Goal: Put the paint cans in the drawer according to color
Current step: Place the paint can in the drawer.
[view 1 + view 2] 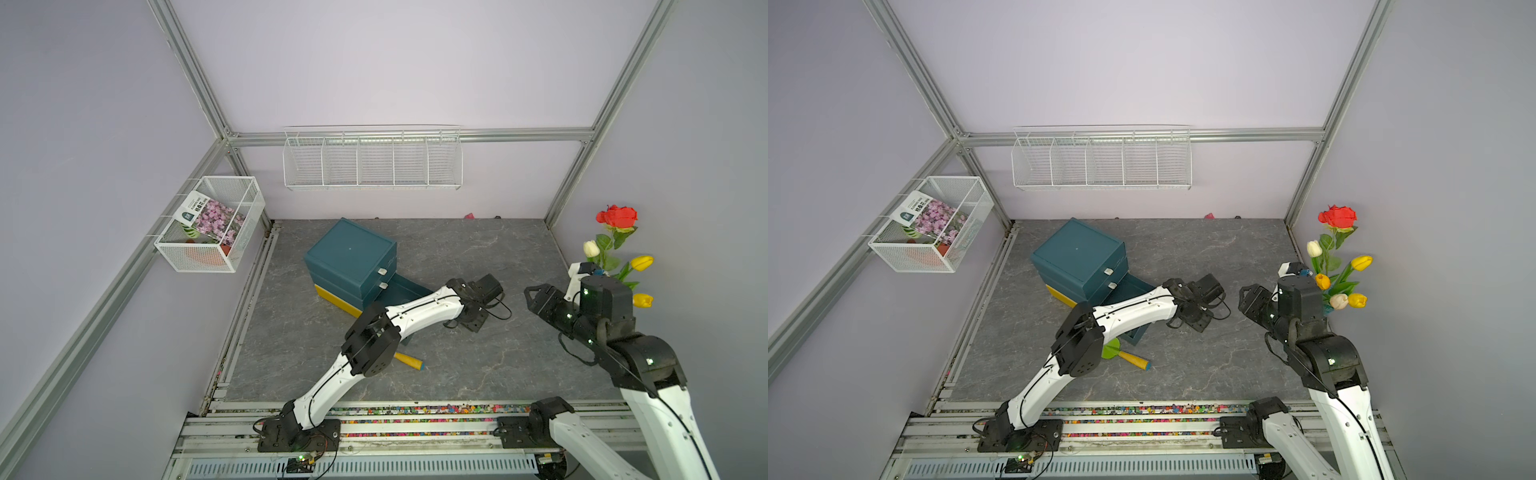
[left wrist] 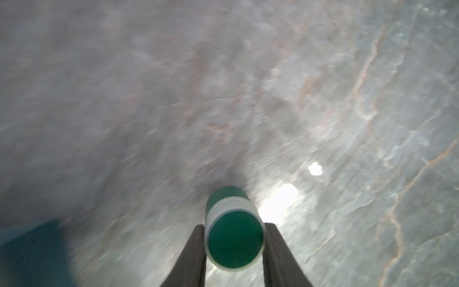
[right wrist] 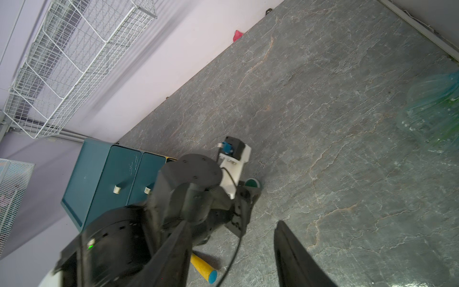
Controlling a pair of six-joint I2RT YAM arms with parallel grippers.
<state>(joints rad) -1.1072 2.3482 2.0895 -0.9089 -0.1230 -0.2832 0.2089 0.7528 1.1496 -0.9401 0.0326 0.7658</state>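
Note:
A green paint can (image 2: 234,238) with a pale rim sits between the two dark fingers of my left gripper (image 2: 234,225), which is shut on it just above the grey stone tabletop. The right wrist view shows only its green top (image 3: 251,183), beside the left wrist. From above, the left gripper (image 1: 471,321) points down at the table, right of the teal drawer cabinet (image 1: 349,253), and hides the can. The cabinet's bottom drawer (image 1: 409,289) is pulled out under the left arm. My right gripper (image 1: 530,297) hovers open further right, holding nothing.
A toy shovel with a green blade and a yellow handle (image 1: 1131,359) lies on the table under the left arm. A vase of flowers (image 1: 615,249) stands at the right wall. White wire baskets hang on the back wall (image 1: 372,162) and on the left wall (image 1: 210,224).

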